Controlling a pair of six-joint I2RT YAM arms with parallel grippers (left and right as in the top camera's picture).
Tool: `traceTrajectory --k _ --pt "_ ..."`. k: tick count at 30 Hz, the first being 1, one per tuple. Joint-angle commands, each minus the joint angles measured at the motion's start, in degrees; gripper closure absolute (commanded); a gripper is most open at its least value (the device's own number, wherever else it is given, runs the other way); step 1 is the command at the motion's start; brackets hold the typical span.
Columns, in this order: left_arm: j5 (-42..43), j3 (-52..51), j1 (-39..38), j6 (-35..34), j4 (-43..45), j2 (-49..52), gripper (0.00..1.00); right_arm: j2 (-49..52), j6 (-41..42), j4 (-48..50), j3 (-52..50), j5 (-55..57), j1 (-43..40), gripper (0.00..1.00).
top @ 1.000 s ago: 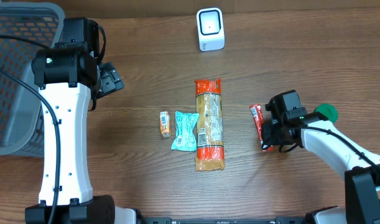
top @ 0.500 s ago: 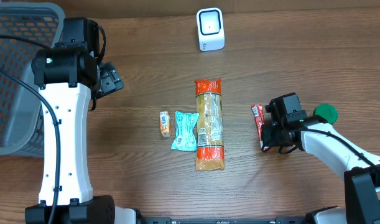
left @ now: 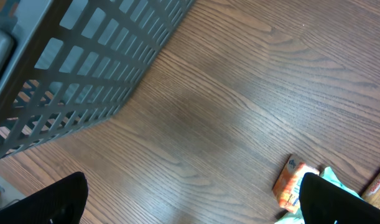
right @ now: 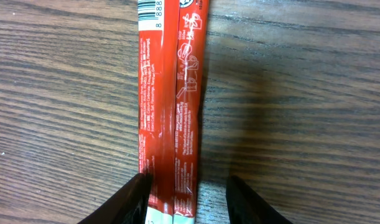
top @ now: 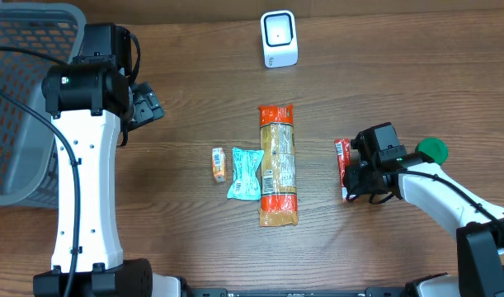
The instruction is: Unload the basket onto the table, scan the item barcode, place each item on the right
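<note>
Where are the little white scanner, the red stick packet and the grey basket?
white scanner [top: 279, 39], overhead view, middle of its face.
red stick packet [right: 171, 106], right wrist view, middle of its printed side.
grey basket [top: 37, 9], overhead view, its top rim.

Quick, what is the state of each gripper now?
Left gripper: open, holding nothing.
Right gripper: open, astride the red packet, not clamping it.

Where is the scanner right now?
In the overhead view, the scanner sits top centre, straight above the long orange pack.
</note>
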Motion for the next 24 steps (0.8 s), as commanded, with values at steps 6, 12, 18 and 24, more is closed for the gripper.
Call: traceTrajectory --k 6,12,18,24 --pt "-0.72 0.26 0.15 1.05 -0.09 0.46 0.00 0.85 -0.04 -2.34 1.14 -0.57 0.02 0.56" --pt "-0.72 0.26 0.15 1.05 -0.11 0.46 0.00 0.90 0.00 -3.06 0.98 -1.60 0.02 0.56" --pt "-0.72 0.26 0.15 1.05 -0.11 0.48 0.00 0.94 0.17 -1.33 -0.37 -1.62 0.04 0.53" --pt "-0.72 0.26 0.15 1.05 -0.11 0.46 0.00 0.94 0.17 -1.86 -0.48 -1.57 0.04 0.57"
